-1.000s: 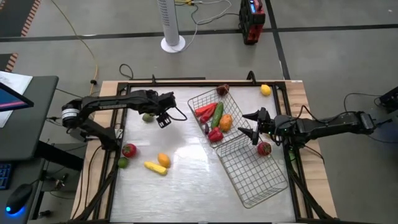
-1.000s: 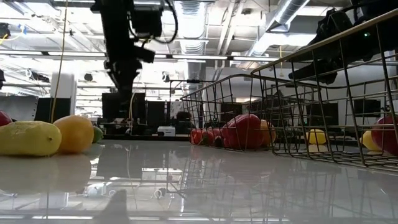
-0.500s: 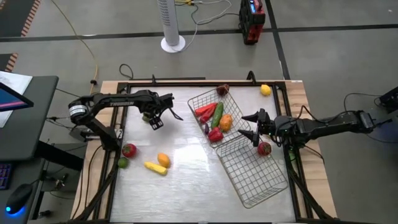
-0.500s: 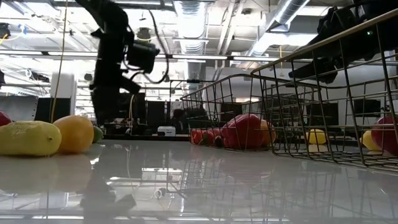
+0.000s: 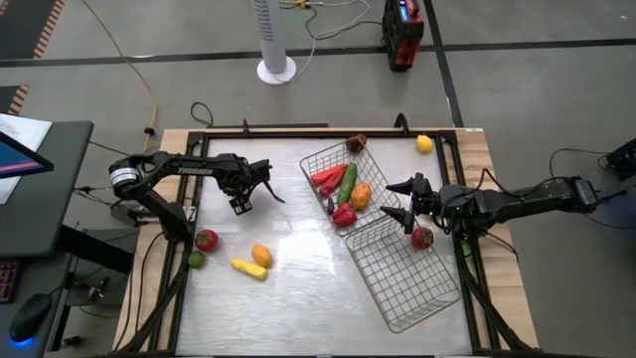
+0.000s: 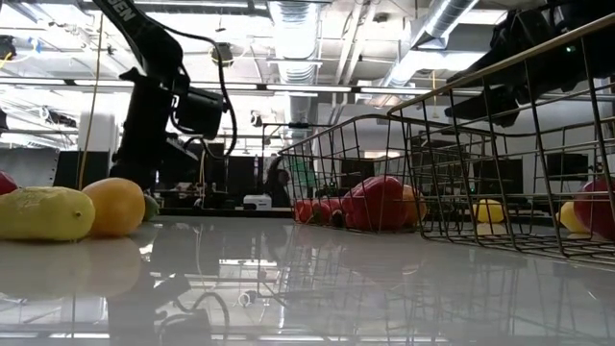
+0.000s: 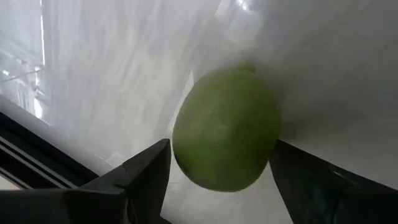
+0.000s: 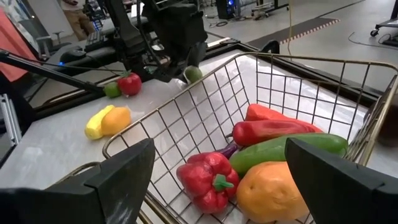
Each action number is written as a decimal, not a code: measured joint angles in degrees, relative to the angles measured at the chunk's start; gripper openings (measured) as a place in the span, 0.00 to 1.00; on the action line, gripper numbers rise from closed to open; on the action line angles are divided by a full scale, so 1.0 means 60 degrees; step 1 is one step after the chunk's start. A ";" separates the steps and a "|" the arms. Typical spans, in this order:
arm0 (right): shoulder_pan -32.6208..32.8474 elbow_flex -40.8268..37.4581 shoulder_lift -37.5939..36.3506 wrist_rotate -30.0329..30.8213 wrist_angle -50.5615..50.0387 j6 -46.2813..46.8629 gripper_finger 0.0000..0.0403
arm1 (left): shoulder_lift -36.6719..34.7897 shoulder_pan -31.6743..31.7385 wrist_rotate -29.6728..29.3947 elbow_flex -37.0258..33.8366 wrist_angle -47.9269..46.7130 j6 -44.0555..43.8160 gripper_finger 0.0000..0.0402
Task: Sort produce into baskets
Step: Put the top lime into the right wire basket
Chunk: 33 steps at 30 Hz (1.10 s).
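Observation:
My left gripper (image 5: 238, 196) is open and points down over a round green fruit (image 7: 227, 127) on the table's far left part. In the left wrist view its two fingers stand on either side of the fruit with small gaps. My right gripper (image 5: 405, 205) is open and empty above the place where the two wire baskets meet. The far basket (image 5: 370, 159) holds red peppers (image 8: 273, 127), a green cucumber (image 8: 292, 149), an orange fruit (image 8: 272, 191) and a red bell pepper (image 8: 208, 179). The near basket (image 5: 407, 283) is bare in its middle.
A red tomato (image 5: 206, 240), a small green piece (image 5: 196, 260), an orange fruit (image 5: 261, 255) and a yellow piece (image 5: 247, 268) lie at the table's left. A red apple (image 5: 422, 237) lies at the near basket's right corner, a lemon (image 5: 424, 143) at the far right, and a dark piece (image 5: 356, 144) by the far basket.
My left gripper has gone toward the table's left edge and down, onto the green fruit, and has turned so that its fingers now straddle it. The fruit has stayed in place. My right arm has kept still.

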 joint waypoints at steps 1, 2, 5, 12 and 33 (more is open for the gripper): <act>0.0000 0.0000 -0.0002 0.0000 0.0014 0.0000 0.96 | 0.0000 0.0004 0.0001 -0.0025 0.0101 -0.0013 0.63; 0.0000 0.0000 -0.0004 0.0000 0.0037 0.0000 0.96 | 0.0000 0.0004 -0.0003 -0.0038 0.0115 -0.0042 0.62; 0.0026 0.0000 0.0000 0.0001 0.0045 0.0000 0.96 | 0.0000 -0.0059 0.0001 -0.0042 0.0141 -0.0017 0.55; 0.0022 0.0000 0.0000 0.0005 0.0080 -0.0004 0.96 | -0.0004 -0.0102 0.0076 0.0019 0.0314 0.0338 0.37; -0.0025 0.0000 -0.0004 0.0013 0.0067 0.0000 0.96 | -0.0951 -0.3153 0.7521 0.2009 0.4601 0.0929 0.41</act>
